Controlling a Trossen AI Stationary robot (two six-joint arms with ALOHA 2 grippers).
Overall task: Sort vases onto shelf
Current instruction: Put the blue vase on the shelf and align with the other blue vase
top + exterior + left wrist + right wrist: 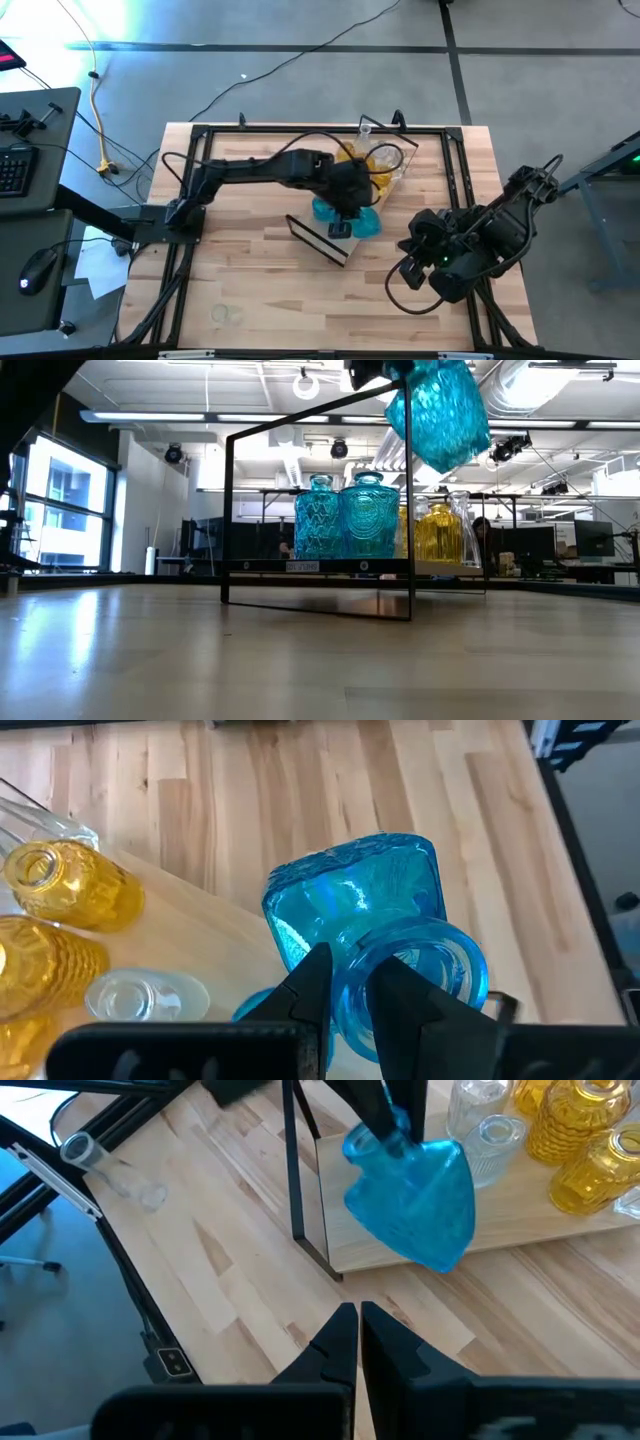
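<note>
My left gripper [352, 995] is shut on a teal-blue vase [440, 410] held tilted above the near end of the shelf [335, 245]. Two teal vases [318, 515] [368, 515] stand on the board's near end. Behind them stand amber vases [435, 530] and clear ones [462, 525]. The wrist view shows amber vases [70, 885] and a clear one [145, 995] on the board. My right gripper [358, 1325] is shut and touches nothing. It hovers over the table to the right of the shelf [520, 1240]. My left gripper grips the teal vase by the rim of its mouth [350, 970], one finger [400, 1005] inside the opening and one [310, 990] outside. The fingers come from above. The vase is lifted clear, its body [420, 1205] hanging tilted below them over the board's near end.
A clear vase [110, 1165] stands on the table near the near left corner [228, 315]. Black rails [180, 270] frame the tabletop. The shelf's black wire end frame [320, 510] stands at the near end. Bare wood lies in front of the shelf.
</note>
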